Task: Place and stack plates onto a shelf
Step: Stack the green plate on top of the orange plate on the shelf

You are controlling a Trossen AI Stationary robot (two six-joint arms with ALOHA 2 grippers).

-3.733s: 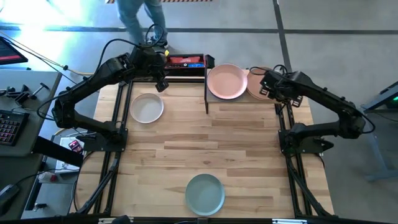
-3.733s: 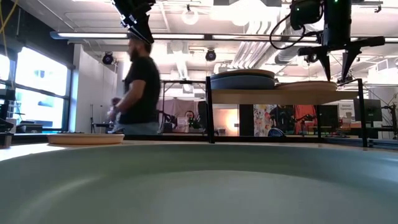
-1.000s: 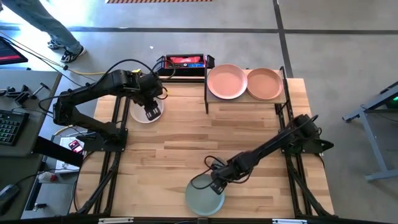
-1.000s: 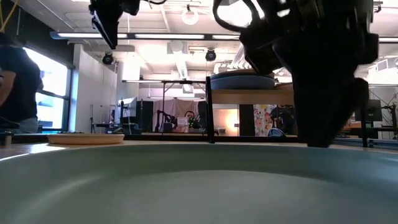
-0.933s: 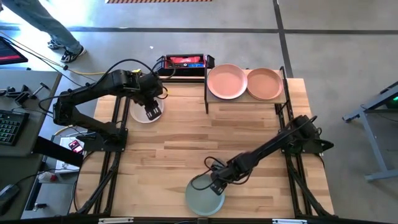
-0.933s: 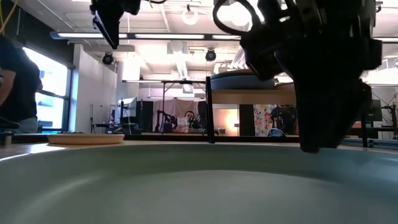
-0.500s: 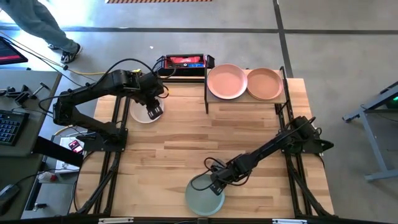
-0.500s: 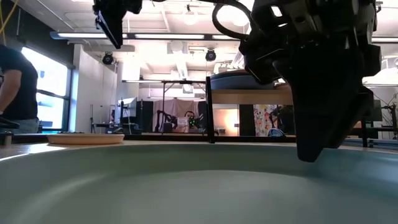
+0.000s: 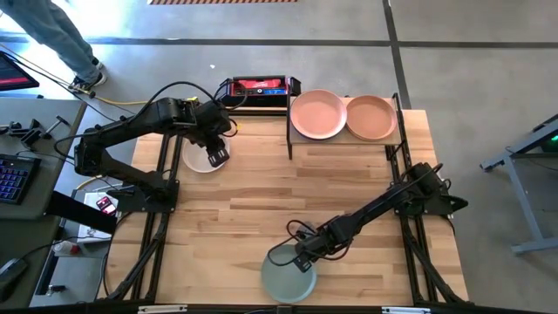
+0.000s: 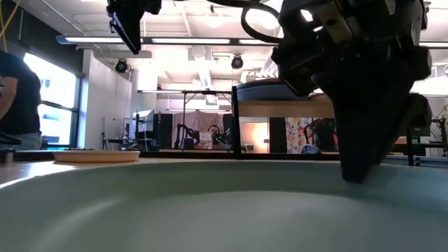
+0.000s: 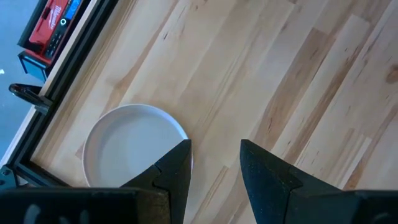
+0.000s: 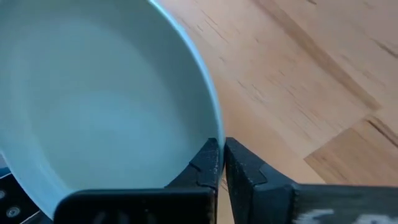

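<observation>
A sage green plate (image 9: 286, 279) lies flat near the table's near edge, and my right gripper (image 9: 300, 261) is shut on its rim. The same plate (image 10: 175, 210) fills the bottom of the low view, with the right gripper (image 10: 360, 171) standing in it. A cream plate (image 9: 200, 155) rests on the table at the far left. My left gripper (image 11: 214, 163) hangs open above that plate's right edge (image 11: 180, 134) and touches nothing. The shelf (image 9: 342, 138) at the far edge carries a pink plate (image 9: 317, 114) and a salmon plate (image 9: 371, 119). My right gripper pinches the sage plate's rim (image 12: 214, 132) on its far right part. One finger (image 12: 206, 163) is inside the plate and the other finger (image 12: 244, 167) is outside. The fingers slant down from the table's far right. The plate lies on the table.
A red and black device (image 9: 258, 86) lies just beyond the far edge, left of the shelf. A person's legs (image 9: 52, 35) show on the floor at the far left, and the person (image 10: 14, 91) stands at the left of the low view. Bare wood lies between the plates.
My right gripper has shut on the sage plate's rim, its fingers closing from a wide gap and the arm has moved across and down to the plate. My left gripper has moved toward the table's near edge above the cream plate and has stayed open.
</observation>
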